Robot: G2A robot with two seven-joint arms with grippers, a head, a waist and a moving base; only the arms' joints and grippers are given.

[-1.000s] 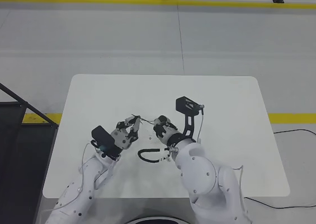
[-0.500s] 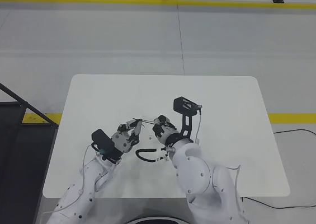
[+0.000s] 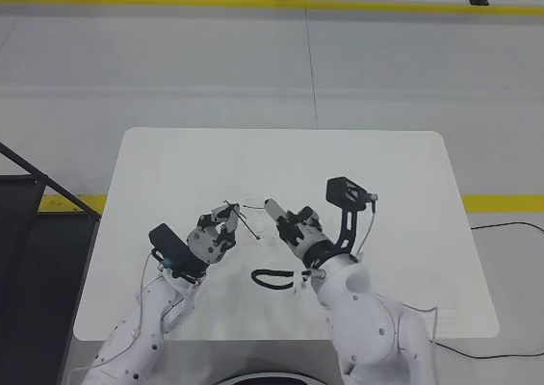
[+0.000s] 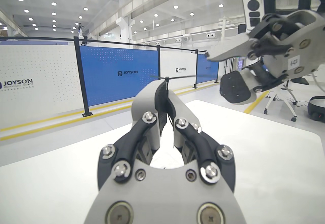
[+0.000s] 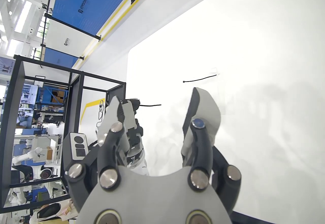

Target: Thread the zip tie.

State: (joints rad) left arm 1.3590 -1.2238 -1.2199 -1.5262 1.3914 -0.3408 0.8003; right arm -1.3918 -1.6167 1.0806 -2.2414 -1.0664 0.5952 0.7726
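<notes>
The left tool (image 4: 164, 91) pinches the zip tie (image 4: 182, 77), whose strip juts sideways beyond it. The right tool (image 5: 156, 97), spread wide and empty, hangs near the left tool, not touching.

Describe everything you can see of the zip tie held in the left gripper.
The zip tie is a thin black strap, plastic by its look. The left gripper is shut on it, pinching it between dark ribbed pads. Just past the grip sits a small knob, likely its head, with a fine strand running crosswise to both sides, held in the air above the table. One end points into the gap of the open right gripper, apparently not touching it.
</notes>
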